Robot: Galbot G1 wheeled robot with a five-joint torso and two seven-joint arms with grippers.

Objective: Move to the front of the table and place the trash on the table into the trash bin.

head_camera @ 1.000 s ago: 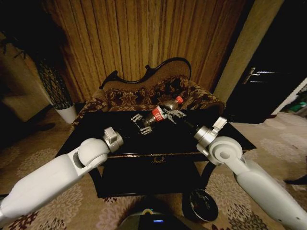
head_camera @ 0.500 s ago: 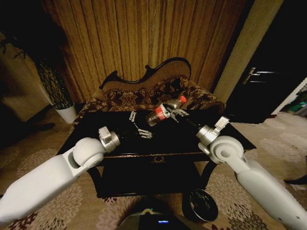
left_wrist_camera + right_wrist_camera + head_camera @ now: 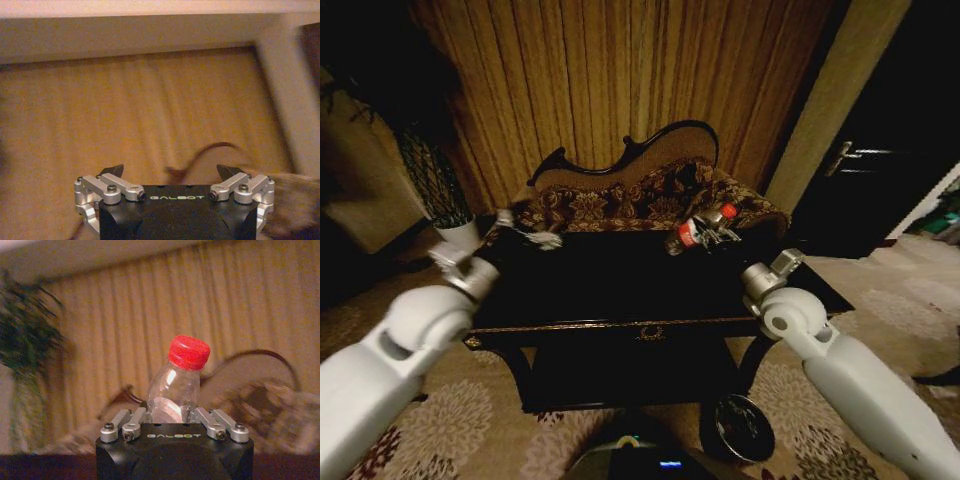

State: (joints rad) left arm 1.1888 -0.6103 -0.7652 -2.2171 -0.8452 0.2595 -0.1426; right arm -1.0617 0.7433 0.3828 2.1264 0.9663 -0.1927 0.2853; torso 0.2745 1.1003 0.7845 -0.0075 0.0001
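Observation:
The trash in view is a clear plastic bottle [image 3: 692,233] with a red label and red cap. My right gripper [image 3: 712,232] is shut on it and holds it above the far right part of the black table [image 3: 620,290]. In the right wrist view the bottle [image 3: 176,385] stands up between the fingers of that gripper [image 3: 170,416]. My left gripper [image 3: 532,238] hangs open over the table's far left corner; in the left wrist view the left gripper [image 3: 170,171] has nothing between its fingers. The dark round trash bin [image 3: 740,428] stands on the floor by the table's near right leg.
A carved patterned sofa [image 3: 620,200] stands right behind the table, with curtains behind it. A white plant pot [image 3: 458,237] sits at the far left, a dark door [image 3: 880,170] at the right. Patterned carpet [image 3: 460,420] lies around the table.
My left arm has swung far to the left, away from the bottle. My right gripper has carried the bottle down and to the right.

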